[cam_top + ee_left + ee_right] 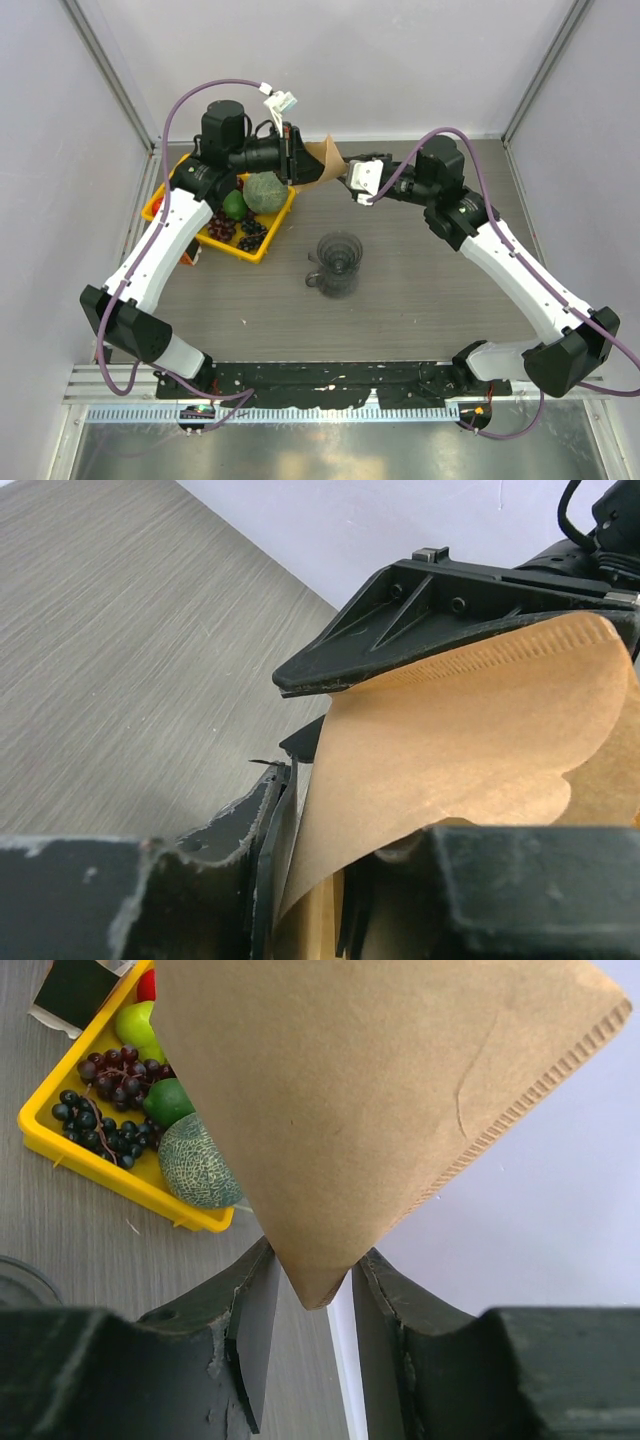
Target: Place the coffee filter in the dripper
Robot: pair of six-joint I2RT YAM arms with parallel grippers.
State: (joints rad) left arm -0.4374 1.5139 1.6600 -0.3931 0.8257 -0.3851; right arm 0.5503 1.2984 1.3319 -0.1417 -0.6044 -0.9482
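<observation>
The coffee filter [322, 160], a light-brown paper cone, hangs in the air at the back of the table between my two grippers. My left gripper [297, 155] is slightly open around its wide end; the paper runs between the jaws in the left wrist view [470, 730]. My right gripper [352, 172] is open, and the filter's tip [380, 1090] sits between its jaws [310, 1260], touching both inner faces. One right finger [420, 610] lies along the filter's crimped edge. The clear glass dripper [338, 262] stands empty on the table, in front of both grippers.
A yellow fruit tray [255, 255] with a green melon [263, 192], a lime and dark grapes lies at the back left, under the left arm; it also shows in the right wrist view [110, 1175]. An orange-brown carton [192, 258] sits at the tray's left edge.
</observation>
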